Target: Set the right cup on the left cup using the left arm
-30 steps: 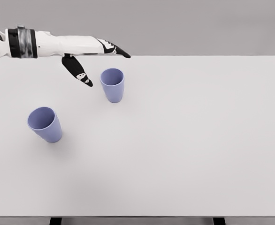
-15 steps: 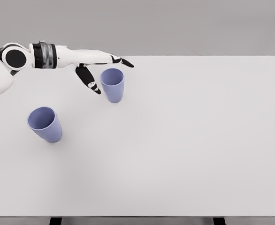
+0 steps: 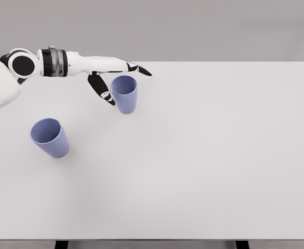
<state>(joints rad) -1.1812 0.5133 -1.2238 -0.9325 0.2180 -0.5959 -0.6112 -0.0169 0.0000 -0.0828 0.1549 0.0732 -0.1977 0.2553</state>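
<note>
The left robot hand (image 3: pixel 110 75) has moved to the right over the last sec and is now right at the right cup (image 3: pixel 124 94). The thumb, which was well apart from the cup 1 s ago, now sits at the cup's left wall, touching or nearly so; I cannot tell which. The other fingers (image 3: pixel 134 67) reach out behind the rim. The hand is wide open and holds nothing yet. Both cups did not move: the right cup stands upright on the counter (image 3: pixel 219 155), toward the back, and the left cup (image 3: pixel 49 137) stands nearer the front-left, well apart from it. So the approach looks approx. finished, w/ the cup between thumb and fingers. Next step is prob. closing the fingers, then lifting. The right arm is not in view.
</note>
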